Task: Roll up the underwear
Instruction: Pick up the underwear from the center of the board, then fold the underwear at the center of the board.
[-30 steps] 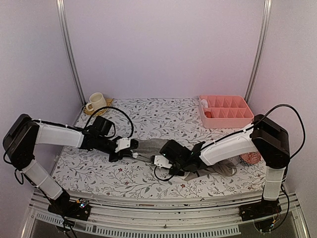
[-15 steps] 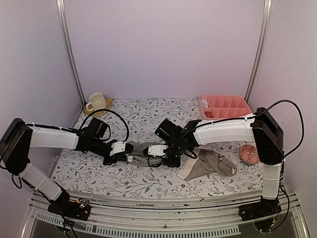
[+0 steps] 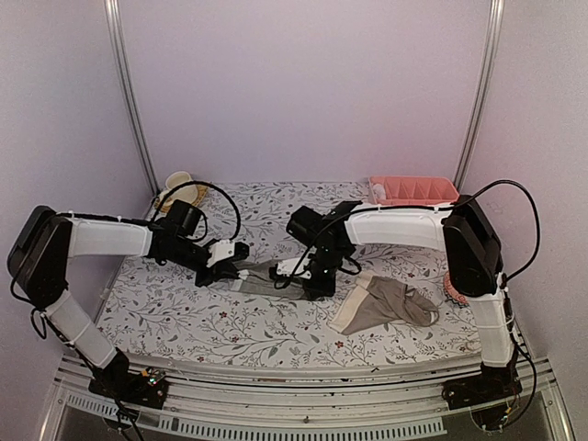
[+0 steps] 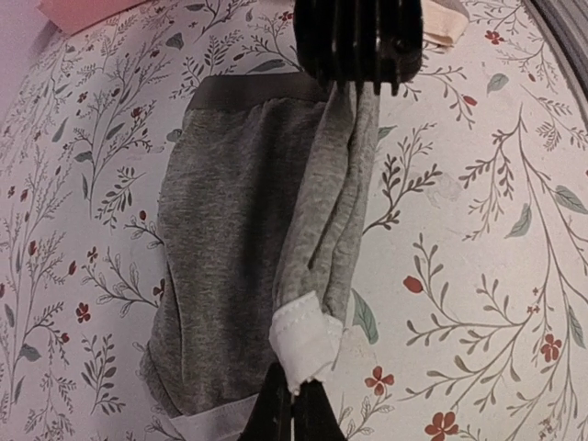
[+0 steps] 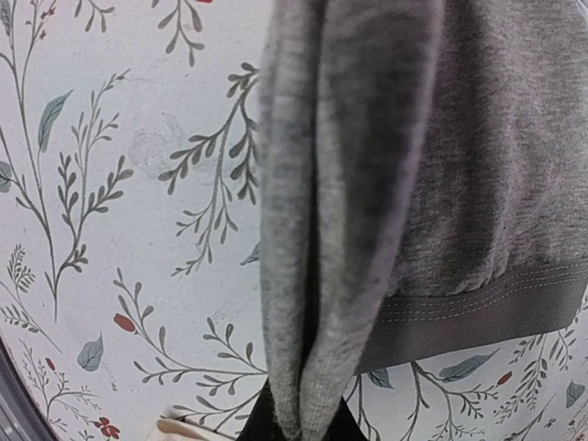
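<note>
The grey underwear (image 3: 268, 277) lies on the floral cloth, stretched between my two grippers. In the left wrist view one long edge of the grey underwear (image 4: 230, 239) is folded up into a ridge. My left gripper (image 4: 294, 400) is shut on the white edging at one end of that ridge. My right gripper (image 5: 299, 415) is shut on the other end of the ridge of grey underwear (image 5: 340, 184). In the top view the left gripper (image 3: 241, 270) and right gripper (image 3: 299, 273) face each other. The taupe underwear (image 3: 386, 303) lies crumpled to the right.
A pink divided tray (image 3: 415, 190) stands at the back right and a cream cup (image 3: 179, 184) at the back left. A pink knitted ball (image 3: 452, 288) peeks out behind the right arm. The table's front edge runs just below the cloth.
The right gripper has turned, still shut on the edge of the grey underwear. The left gripper has kept its hold and shifted slightly back.
</note>
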`<state>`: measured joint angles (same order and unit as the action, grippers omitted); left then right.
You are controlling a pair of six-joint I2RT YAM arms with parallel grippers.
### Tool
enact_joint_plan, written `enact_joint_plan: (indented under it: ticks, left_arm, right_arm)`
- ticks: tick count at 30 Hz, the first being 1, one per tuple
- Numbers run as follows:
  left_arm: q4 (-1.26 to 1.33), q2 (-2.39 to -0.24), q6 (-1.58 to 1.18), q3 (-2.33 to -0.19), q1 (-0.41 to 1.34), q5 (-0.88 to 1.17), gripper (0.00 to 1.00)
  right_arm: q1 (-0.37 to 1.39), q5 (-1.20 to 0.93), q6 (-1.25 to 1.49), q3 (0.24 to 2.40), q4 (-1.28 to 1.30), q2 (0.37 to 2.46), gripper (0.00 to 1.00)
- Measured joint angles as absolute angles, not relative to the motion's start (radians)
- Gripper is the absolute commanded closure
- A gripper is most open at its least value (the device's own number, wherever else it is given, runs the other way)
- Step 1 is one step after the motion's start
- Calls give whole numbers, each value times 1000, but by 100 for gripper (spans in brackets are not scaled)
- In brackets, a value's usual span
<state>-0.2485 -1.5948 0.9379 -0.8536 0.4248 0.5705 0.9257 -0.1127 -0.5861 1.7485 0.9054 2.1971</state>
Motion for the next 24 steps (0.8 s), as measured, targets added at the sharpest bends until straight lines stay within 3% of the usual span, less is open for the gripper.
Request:
enact_joint_plan:
  ticks: [9, 24]
  left_arm:
    - [-263, -1635, 913, -868, 410, 568, 100]
    - [-252, -1664, 873, -871, 377, 559, 100]
  right_arm:
    - [904, -145, -648, 1897, 1017, 2264, 91]
    - [857, -145, -654, 1921, 1032, 2296, 62]
